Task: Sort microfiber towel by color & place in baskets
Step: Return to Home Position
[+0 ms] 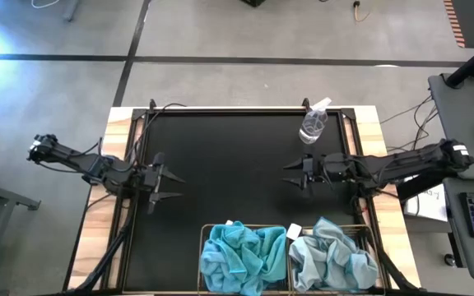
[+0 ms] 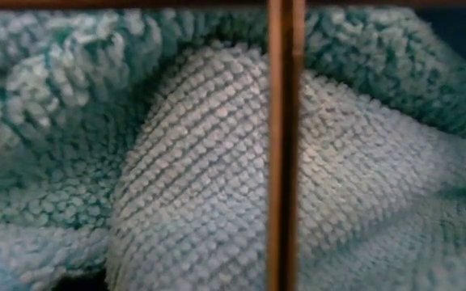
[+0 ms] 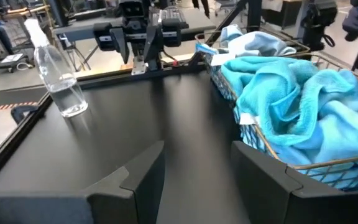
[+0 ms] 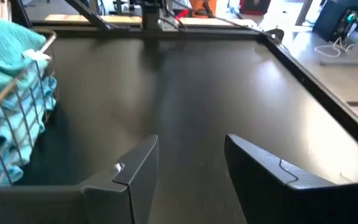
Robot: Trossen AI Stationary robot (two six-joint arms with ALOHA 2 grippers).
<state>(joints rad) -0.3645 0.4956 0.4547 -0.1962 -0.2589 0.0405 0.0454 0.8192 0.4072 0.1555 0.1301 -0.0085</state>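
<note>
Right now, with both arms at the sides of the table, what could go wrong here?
1. The turquoise towels and the pale towels are heaped above the rims of the baskets; a fold may slide out.
2. The spray bottle stands near the open right end effector; a swing of that arm could tip it.
The left end effector, also open, waits at the left side.

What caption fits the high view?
Left gripper and right gripper open and empty; turquoise towels in left basket, pale towels in right basket; bottle on the table.
</note>
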